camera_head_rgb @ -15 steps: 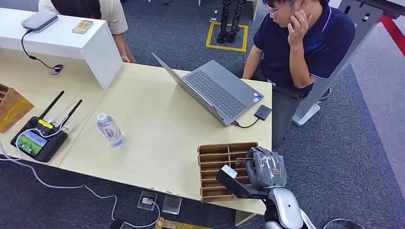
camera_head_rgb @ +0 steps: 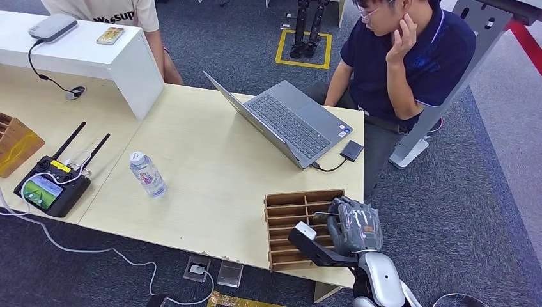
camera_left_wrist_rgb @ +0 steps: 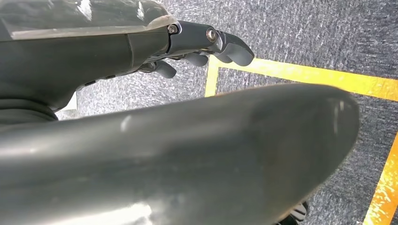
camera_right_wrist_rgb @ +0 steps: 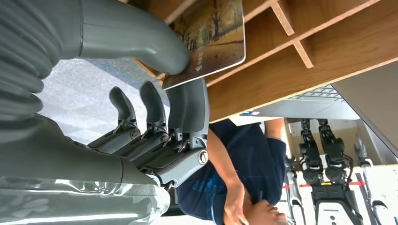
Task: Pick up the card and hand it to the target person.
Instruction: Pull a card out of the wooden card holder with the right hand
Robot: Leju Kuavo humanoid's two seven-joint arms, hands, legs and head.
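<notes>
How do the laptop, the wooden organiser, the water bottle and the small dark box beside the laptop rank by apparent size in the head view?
1. Laptop
2. Wooden organiser
3. Water bottle
4. Small dark box

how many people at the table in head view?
2: one in a navy shirt seated behind the laptop, one in a beige shirt behind the white shelf.

Head view high, looking down on surface (camera_head_rgb: 211,185); right wrist view close behind fingers (camera_right_wrist_rgb: 187,112), shares slotted rack (camera_head_rgb: 287,220); left wrist faces floor (camera_left_wrist_rgb: 305,33).
</notes>
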